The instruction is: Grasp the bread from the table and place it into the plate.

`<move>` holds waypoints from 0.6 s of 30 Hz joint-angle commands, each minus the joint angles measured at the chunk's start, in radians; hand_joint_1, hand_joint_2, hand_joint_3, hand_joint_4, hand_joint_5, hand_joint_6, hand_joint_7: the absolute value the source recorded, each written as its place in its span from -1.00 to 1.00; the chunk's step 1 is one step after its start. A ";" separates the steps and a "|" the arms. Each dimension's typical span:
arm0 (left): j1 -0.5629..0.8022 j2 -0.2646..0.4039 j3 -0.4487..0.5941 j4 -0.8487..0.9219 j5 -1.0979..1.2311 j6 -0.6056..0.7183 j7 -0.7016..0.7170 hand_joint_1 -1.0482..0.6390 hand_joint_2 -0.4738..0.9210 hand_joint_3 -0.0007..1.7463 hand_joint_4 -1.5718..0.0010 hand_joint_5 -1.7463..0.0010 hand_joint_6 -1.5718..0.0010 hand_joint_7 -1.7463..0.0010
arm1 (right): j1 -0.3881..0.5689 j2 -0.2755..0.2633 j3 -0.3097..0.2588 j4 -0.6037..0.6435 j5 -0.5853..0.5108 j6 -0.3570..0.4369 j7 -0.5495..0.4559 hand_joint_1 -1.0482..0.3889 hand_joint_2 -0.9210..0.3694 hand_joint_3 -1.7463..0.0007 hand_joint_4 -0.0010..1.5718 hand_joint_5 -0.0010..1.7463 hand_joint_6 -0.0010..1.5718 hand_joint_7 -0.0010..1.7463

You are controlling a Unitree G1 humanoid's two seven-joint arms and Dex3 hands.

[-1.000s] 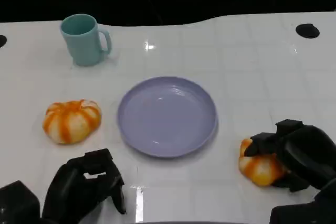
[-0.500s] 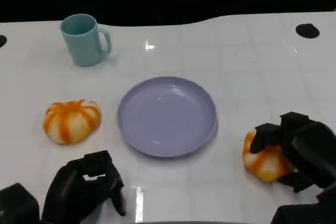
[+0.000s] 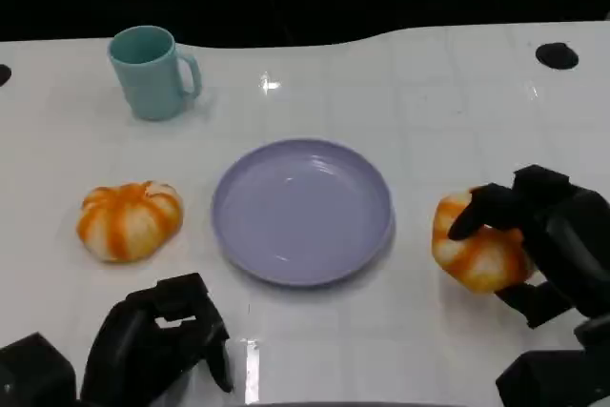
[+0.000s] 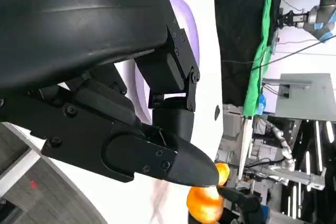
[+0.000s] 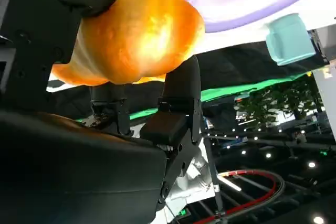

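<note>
My right hand (image 3: pixel 548 240) grips an orange-and-white bread roll (image 3: pixel 472 250) just right of the lilac plate (image 3: pixel 303 209), lifted a little off the white table. In the right wrist view the same roll (image 5: pixel 136 38) sits between the black fingers (image 5: pixel 178 93), with the plate's rim (image 5: pixel 252 3) beyond it. A second, similar roll (image 3: pixel 130 219) lies on the table left of the plate. My left hand (image 3: pixel 157 340) rests at the near left edge with its fingers curled in, holding nothing; the left wrist view shows its fingers (image 4: pixel 157 156) and the held roll (image 4: pixel 207 203) far off.
A teal mug (image 3: pixel 152 71) stands at the back left; it also appears in the right wrist view (image 5: pixel 289 38). A black round spot (image 3: pixel 557 55) marks the table's far right. The table's dark far edge runs across the top.
My right hand has closed around the right-hand roll and raised it, carrying it slightly away from me and towards the plate. The left hand and the other roll have not moved.
</note>
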 commanded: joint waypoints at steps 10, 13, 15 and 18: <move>0.015 0.007 -0.002 -0.007 0.011 -0.001 0.021 -0.86 1.00 -0.88 -0.53 -0.61 -0.34 -0.42 | -0.256 0.152 0.039 0.107 0.051 0.031 0.184 0.47 0.13 -0.69 0.24 1.00 0.02 0.88; 0.012 0.003 -0.005 0.004 0.009 0.000 0.015 -0.88 1.00 -0.86 -0.53 -0.60 -0.33 -0.43 | -0.317 0.193 0.047 0.174 0.063 0.033 0.204 0.41 0.08 -0.67 0.22 1.00 0.01 0.86; 0.010 0.000 -0.007 0.009 0.006 0.001 0.010 -0.89 1.00 -0.86 -0.53 -0.60 -0.34 -0.43 | -0.350 0.219 0.047 0.219 0.080 0.033 0.226 0.39 0.02 -0.65 0.21 1.00 0.00 0.88; 0.012 -0.002 -0.009 0.006 0.006 0.003 0.009 -0.87 1.00 -0.87 -0.54 -0.58 -0.35 -0.43 | -0.385 0.247 0.054 0.281 0.096 0.023 0.244 0.36 -0.05 -0.63 0.19 1.00 -0.02 0.89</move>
